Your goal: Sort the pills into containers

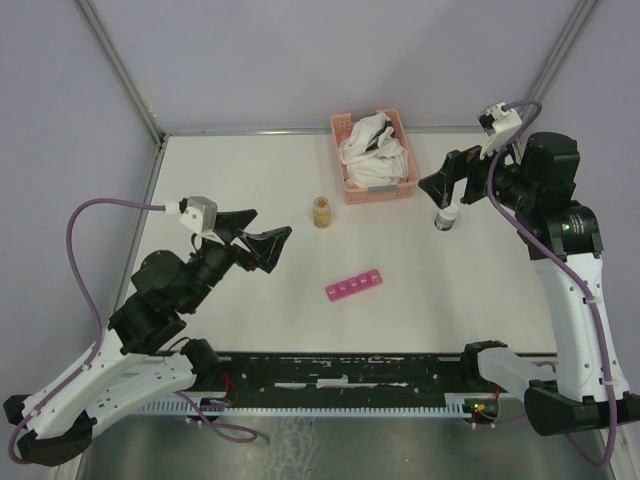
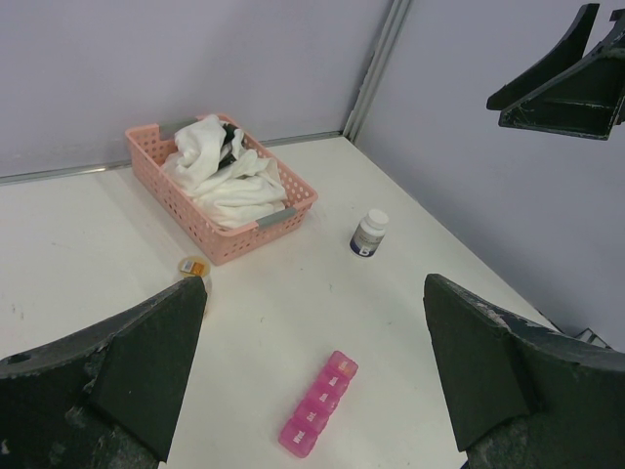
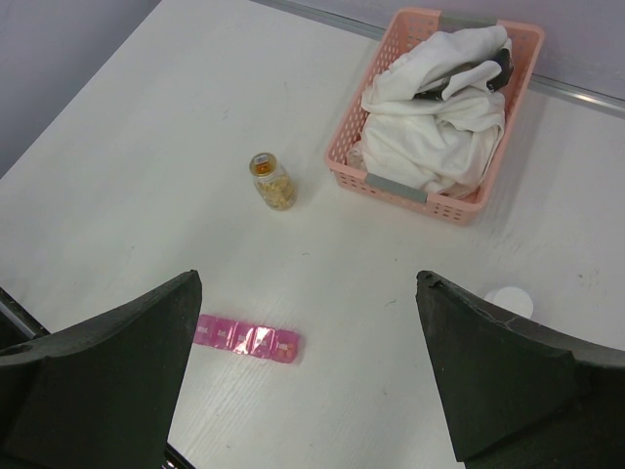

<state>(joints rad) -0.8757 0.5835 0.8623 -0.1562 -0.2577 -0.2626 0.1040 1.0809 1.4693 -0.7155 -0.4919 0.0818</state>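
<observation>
Approach stage; nothing is grasped yet. The left gripper (image 1: 268, 228) is seen spread wide, off the table (image 1: 500, 300). The right gripper (image 1: 440, 195), fingers also wide apart, is poised over the white-capped bottle (image 1: 446, 217). The pill-box strip (image 1: 353, 285) is found mid-table, lids apparently shut. An amber pill jar (image 1: 322, 212) is noted near the basket (image 1: 372, 155). Next, a descent and closure on the bottle is called for.

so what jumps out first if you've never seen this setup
The pink basket heaped with white cloths at the far edge of the table. Then the small magenta pill box lying mid-table, with an amber pill bottle standing nearer the basket.
</observation>
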